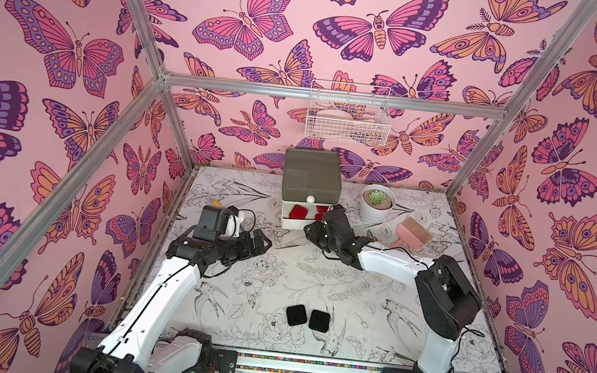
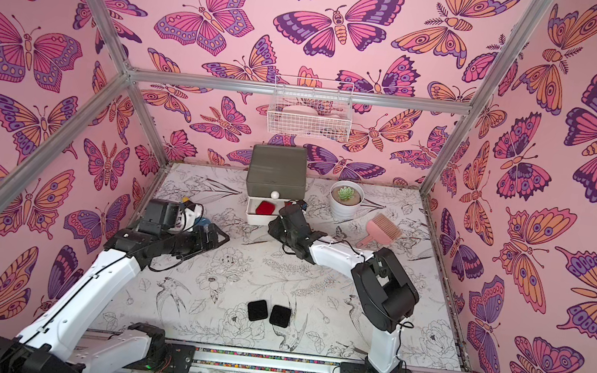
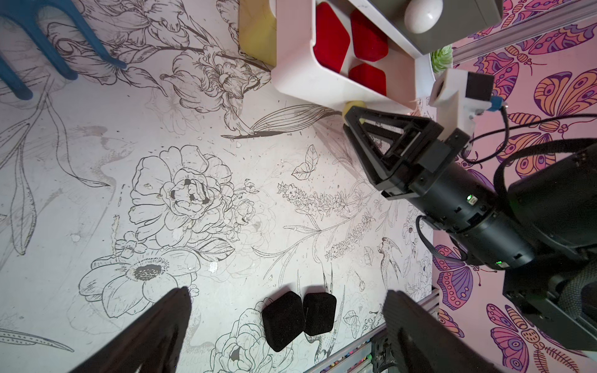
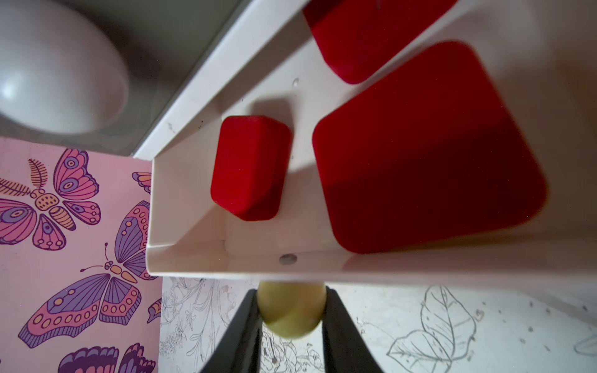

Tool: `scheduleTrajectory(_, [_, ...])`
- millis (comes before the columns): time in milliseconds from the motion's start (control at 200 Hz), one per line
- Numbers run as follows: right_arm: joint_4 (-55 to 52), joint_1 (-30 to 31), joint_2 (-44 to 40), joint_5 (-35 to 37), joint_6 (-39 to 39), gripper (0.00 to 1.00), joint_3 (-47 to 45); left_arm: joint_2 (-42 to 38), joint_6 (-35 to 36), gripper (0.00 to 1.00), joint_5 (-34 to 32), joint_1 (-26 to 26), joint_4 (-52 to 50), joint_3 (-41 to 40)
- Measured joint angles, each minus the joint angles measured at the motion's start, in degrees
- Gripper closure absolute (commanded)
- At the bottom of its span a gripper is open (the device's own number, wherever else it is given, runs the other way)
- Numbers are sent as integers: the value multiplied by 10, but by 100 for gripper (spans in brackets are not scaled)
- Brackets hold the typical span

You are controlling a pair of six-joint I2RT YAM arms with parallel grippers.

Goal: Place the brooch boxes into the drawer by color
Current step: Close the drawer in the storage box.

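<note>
Gripping the yellow knob (image 4: 290,315) from both sides, the right jaws are clamped tight on it, with the right arm (image 1: 396,263) stretched to the far middle of the table (image 1: 355,279). That grip is there to work the white middle drawer (image 4: 226,268), which stands pulled out of the drawer chest (image 1: 312,175). And look inside: three red brooch boxes (image 3: 331,42) resting on its floor, one colour to one tier. The reds look done, I'd say, so sliding it home seems the sensible call, though I can't tell which way it goes from here. The grey top tier above is closed, its white knob (image 1: 310,198) facing us.

Over on the left, the left arm (image 1: 177,281) hovers above bare table, left jaws spread wide and holding nothing. It looks parked clear of the drawer's path, ready for a pick. And the pick is obvious: two black brooch boxes (image 1: 296,314) side by side, just about touching, near the middle of the front edge. No navy ones are in view.

The surface is a white sheet inked with flowers and birds, a bit scuffed. A potted succulent (image 1: 376,204) and a pink brush (image 1: 412,233) sit far right. A wire basket (image 1: 347,120) hangs on the back wall, with butterfly paper (image 1: 73,51) all round.
</note>
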Motion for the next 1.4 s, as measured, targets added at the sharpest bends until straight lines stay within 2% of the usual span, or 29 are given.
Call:
scheduleTrajectory(220, [43,-18,39,-4,7,58,29,2,3,0,0,0,-3,0])
scheduleTrajectory(300, [55,-25,47,-5,11,47,32,2,5,0,0,0,-4,-1])
scheduleTrajectory(461, [61,-31,50,-8,19,34,32,4,5,0,0,0,-6,-2])
scheduleTrajectory(626, [75,-34,27,-14,25,33,-9,9,5,0,-1,0,-6,-2])
scheduleTrajectory(656, [78,-35,14,-16,26,38,-24,9,5,0,-1,0,-6,-2])
scheduleTrajectory(706, [76,-35,-11,-15,23,60,-50,9,5,0,-1,0,-6,-2])
scheduleTrajectory(736, [77,-37,-26,-15,24,69,-64,9,5,0,-1,0,-6,-2])
scheduleTrajectory(771, [77,-40,-44,-16,24,75,-82,9,5,0,-1,0,-6,-2])
scheduleTrajectory(826, [78,-47,-69,-15,28,77,-107,9,5,0,-1,0,-6,-2])
scheduleTrajectory(947, [82,-71,-100,-17,28,100,-139,10,5,0,-1,0,-6,-2])
scheduleTrajectory(1167, [84,-97,-96,-23,34,100,-141,12,5,0,-1,0,-6,-2])
scheduleTrajectory(1402, [98,-106,-38,-37,41,100,-84,12,4,0,-1,0,-6,-2])
